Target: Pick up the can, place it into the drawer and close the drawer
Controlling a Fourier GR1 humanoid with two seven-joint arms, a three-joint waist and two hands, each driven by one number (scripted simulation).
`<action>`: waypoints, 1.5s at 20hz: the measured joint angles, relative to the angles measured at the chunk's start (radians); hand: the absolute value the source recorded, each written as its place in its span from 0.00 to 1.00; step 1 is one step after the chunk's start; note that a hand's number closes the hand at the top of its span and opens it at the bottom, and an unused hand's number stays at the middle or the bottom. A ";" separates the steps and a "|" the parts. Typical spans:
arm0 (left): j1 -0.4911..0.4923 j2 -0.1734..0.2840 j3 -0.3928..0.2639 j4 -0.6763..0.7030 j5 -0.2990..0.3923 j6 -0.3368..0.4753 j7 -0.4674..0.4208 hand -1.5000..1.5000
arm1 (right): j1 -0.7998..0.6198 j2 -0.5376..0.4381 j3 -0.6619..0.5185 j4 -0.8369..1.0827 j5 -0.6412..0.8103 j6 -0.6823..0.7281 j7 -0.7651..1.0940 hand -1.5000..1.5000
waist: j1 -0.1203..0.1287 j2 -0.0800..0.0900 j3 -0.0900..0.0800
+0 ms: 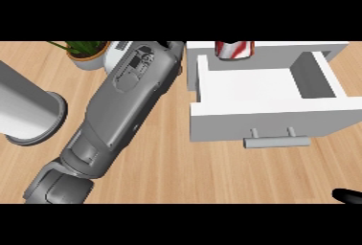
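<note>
1. Head view looks steeply down on a light wooden counter top (184,167) with pale plank grain.
2. A white box-shaped drawer (268,103) stands pulled open at the right, its hollow facing up and its grey bar handle (277,141) on the near front panel.
3. A red-and-white striped metal can (234,49) is held in the air above the far left corner of the drawer, by the back wall; only its lower part shows below the upper edge of the view.
4. The robot's grey left forearm (120,105) runs diagonally from the lower left up toward the top centre, ending just left of the drawer's back corner.
5. The left hand (174,46) shows only as a dark sliver at the wrist end, near the can; I cannot tell how its fingers are set.
6. The right hand (348,195) appears only as a black tip at the lower right edge; its pose cannot be told either.
7. A white cylindrical container (28,112) stands upright at the left.
8. A green plant in a white pot (86,52) sits at the far left, beside the forearm.
</note>
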 measured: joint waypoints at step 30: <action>-0.344 -0.003 -0.197 0.458 0.261 0.254 -0.141 0.00 | -0.130 -0.066 0.066 0.046 0.078 0.013 -0.004 0.00 | -0.071 0.027 0.003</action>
